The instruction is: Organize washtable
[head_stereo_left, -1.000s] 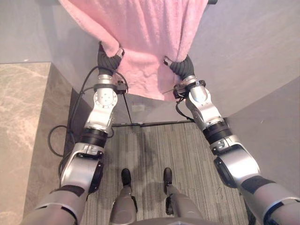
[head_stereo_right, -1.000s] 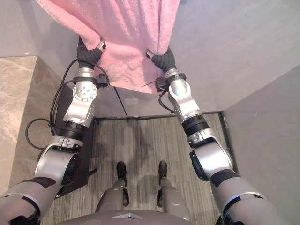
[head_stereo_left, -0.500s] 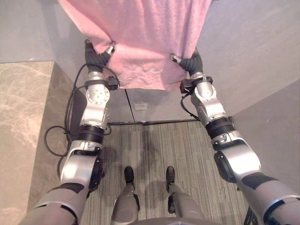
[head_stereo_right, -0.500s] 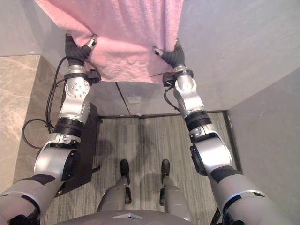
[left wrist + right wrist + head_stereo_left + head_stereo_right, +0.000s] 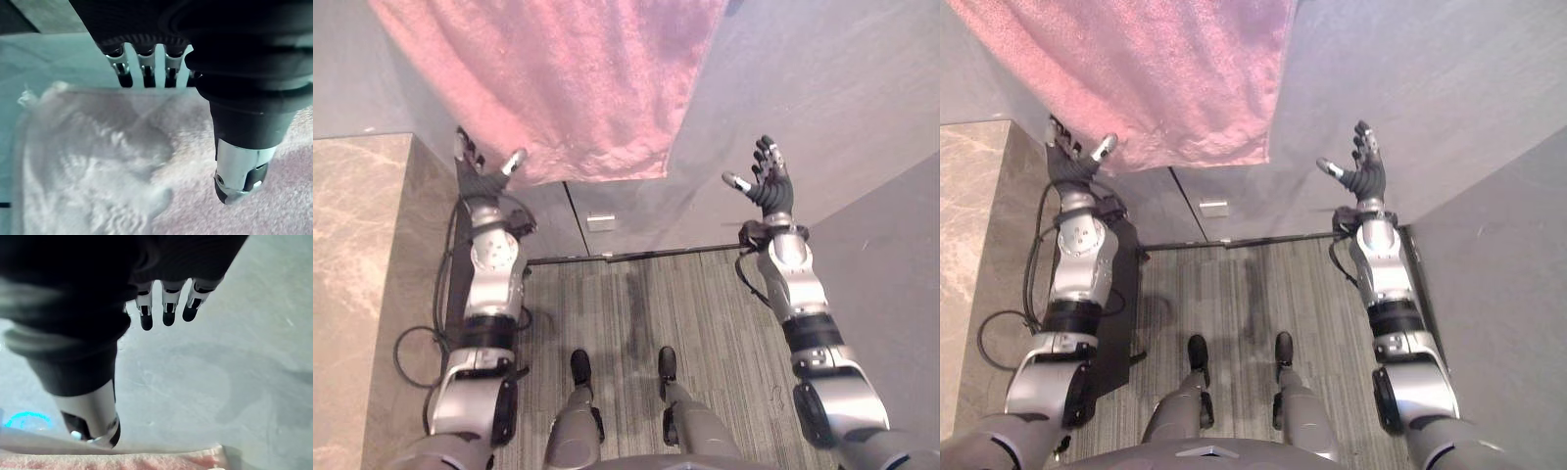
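A grey wall (image 5: pixel 842 88) takes up most of the scene, and a pink towel (image 5: pixel 558 78) hangs flat against it. The towel's upper part runs out of view. Its lower edge lies roughly level, a little ragged, and ends at a square lower right corner. Its right edge runs straight up the wall, with a wide stretch of bare grey wall to the right of it.

On the left a marble table (image 5: pixel 357 274) meets the wall, its near edge running down beside the left arm. Below the wall lies a striped grey carpet floor (image 5: pixel 636 304). A dark strip (image 5: pixel 636 256) marks where wall and floor meet. A small pale plate (image 5: pixel 600 222) sits on the wall just under the towel's lower edge.

The left hand (image 5: pixel 480 178) is raised at the towel's lower left corner, fingers straight and spread, thumb out, holding nothing. Its thumb tip is in front of the towel, just inside its edge; whether they touch cannot be told.

The right hand (image 5: pixel 769 186) is raised against bare wall, well apart from the towel's right edge, also spread wide and empty.
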You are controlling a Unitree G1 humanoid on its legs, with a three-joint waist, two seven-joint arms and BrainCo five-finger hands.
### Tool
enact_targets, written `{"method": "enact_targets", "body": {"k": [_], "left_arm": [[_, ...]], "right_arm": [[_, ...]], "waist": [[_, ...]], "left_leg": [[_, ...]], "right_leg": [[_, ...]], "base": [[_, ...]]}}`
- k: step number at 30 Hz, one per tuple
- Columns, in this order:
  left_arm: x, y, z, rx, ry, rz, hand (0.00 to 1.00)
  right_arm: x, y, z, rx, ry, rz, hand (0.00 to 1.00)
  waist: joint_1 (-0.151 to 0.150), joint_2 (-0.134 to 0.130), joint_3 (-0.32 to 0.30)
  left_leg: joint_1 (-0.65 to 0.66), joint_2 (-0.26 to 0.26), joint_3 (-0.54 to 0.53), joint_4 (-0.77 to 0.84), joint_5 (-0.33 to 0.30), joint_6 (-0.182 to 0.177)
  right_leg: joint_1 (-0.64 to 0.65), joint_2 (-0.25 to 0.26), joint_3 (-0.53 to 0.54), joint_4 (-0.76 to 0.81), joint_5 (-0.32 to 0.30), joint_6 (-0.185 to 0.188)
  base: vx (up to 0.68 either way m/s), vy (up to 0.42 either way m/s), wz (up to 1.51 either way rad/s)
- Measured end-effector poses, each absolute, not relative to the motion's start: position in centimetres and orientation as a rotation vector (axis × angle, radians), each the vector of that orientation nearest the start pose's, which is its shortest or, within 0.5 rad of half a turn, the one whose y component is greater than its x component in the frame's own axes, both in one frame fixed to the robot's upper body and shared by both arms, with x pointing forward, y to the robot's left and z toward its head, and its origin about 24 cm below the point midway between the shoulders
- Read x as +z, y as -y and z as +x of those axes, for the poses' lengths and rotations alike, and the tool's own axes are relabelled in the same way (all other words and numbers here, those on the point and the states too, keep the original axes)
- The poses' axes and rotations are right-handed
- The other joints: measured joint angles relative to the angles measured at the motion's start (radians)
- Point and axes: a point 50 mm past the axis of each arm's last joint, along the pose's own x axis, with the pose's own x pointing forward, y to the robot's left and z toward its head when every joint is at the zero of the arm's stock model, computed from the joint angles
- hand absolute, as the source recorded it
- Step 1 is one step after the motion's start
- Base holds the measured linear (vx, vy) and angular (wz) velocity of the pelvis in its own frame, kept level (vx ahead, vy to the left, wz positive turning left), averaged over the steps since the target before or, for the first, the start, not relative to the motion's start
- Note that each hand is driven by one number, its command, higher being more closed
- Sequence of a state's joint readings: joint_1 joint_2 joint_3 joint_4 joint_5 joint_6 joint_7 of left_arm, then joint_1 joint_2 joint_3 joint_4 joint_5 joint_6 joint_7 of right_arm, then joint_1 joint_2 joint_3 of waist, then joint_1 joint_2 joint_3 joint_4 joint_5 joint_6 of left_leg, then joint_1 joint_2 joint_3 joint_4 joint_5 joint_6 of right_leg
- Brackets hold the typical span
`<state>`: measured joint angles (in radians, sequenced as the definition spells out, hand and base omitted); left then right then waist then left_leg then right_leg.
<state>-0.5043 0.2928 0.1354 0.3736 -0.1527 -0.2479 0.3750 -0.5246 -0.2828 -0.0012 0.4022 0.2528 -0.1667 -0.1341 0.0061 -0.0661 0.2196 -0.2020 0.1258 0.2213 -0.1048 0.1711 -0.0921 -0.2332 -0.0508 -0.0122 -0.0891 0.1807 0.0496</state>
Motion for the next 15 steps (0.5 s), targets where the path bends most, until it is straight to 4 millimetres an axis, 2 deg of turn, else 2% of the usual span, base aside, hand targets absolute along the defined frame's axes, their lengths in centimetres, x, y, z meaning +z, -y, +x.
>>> {"method": "enact_targets", "body": {"k": [3, 9, 11, 15], "left_arm": [[12.0, -23.0, 32.0, 0.43, 0.362, 0.024, 0.0], [9.2, -22.4, 28.5, 0.38, 0.308, 0.017, 0.0], [7.9, -21.7, 26.2, 0.365, 0.287, -0.018, 0.0], [7.7, -20.3, 22.6, 0.261, 0.298, -0.021, 0.0]], "right_arm": [[11.1, 19.5, 33.2, -0.104, 0.258, -0.013, 0.0], [9.9, 19.3, 29.7, -0.062, 0.282, -0.036, 0.0], [9.3, 19.3, 27.9, -0.033, 0.285, -0.055, 0.0], [8.2, 17.9, 25.5, 0.09, 0.269, -0.056, 0.0]], "waist": [[0.001, 0.003, -0.002], [0.001, 0.01, -0.007], [0.0, 0.035, -0.023], [0.003, 0.069, -0.051]], "left_leg": [[0.0, 0.0, -0.005, 0.0, 0.0, 0.0], [0.002, -0.001, -0.011, 0.0, -0.001, 0.0], [0.001, -0.004, -0.02, 0.0, -0.002, 0.002], [0.002, -0.005, -0.034, 0.0, -0.005, 0.0]], "right_leg": [[0.003, -0.001, -0.004, 0.0, -0.001, 0.0], [0.009, -0.001, -0.011, -0.001, -0.01, 0.0], [0.016, -0.006, -0.025, 0.0, -0.023, 0.003], [0.027, -0.006, -0.044, -0.001, -0.037, 0.001]], "base": [[0.01, 0.0, 0.04], [0.01, 0.0, 0.04], [0.02, 0.012, 0.17], [0.03, -0.002, 0.16]]}}
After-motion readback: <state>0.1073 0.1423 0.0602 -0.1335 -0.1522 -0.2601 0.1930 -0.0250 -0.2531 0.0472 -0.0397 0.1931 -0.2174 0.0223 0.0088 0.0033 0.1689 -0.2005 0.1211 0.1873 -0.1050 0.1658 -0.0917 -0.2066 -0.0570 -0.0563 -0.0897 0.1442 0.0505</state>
